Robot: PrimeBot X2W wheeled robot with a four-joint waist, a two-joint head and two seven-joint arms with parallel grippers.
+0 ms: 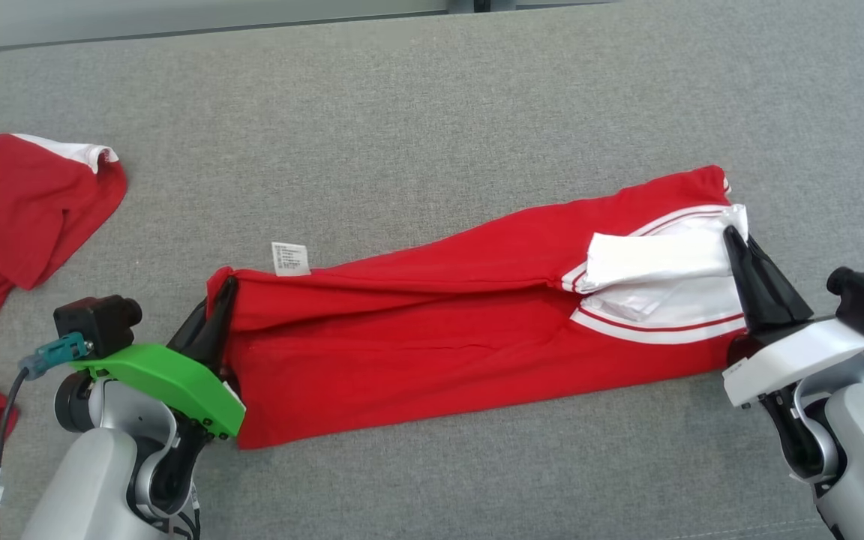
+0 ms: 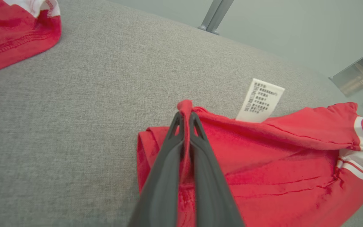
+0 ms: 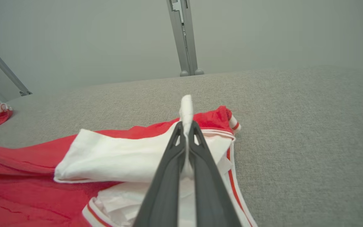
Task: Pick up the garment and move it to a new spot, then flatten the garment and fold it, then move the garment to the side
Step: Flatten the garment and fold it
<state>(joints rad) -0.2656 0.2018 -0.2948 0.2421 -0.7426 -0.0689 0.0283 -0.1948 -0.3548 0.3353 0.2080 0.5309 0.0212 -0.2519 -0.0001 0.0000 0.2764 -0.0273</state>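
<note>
The garment point(image 1: 432, 330) lies on the grey padded surface point(image 1: 432, 97) as a long red strip, already doubled lengthwise, running from lower left to upper right in the head view. Its care label point(image 1: 290, 259) sticks out of the far edge near the left end.

The left gripper point(image 1: 226, 289) has its fingers pressed together on a red corner at the strip's left end. In the left wrist view a tuft of red cloth stands up above the tips. The right gripper point(image 1: 733, 234) pinches the white panel point(image 1: 657, 259) at the right end in the same way, and a sliver of white shows above its tips in the right wrist view.

We judge the step in hand to be a fold of the upper layer, with one end of that layer held in each pincer.

To do it well:

1. We move both ends at the same pace, so that the edge between them travels parallel to the strip.
2. We hold the span lightly taut. Slack lets the red layer wrinkle, as the creases near the left end already suggest.
3. We tuck the loose white panel flat before lowering it.
4. We release only once the cloth rests on the layer below.

A second red garment point(image 1: 12, 210) lies well apart at the far left. We avoid dragging the strip towards it.
</note>
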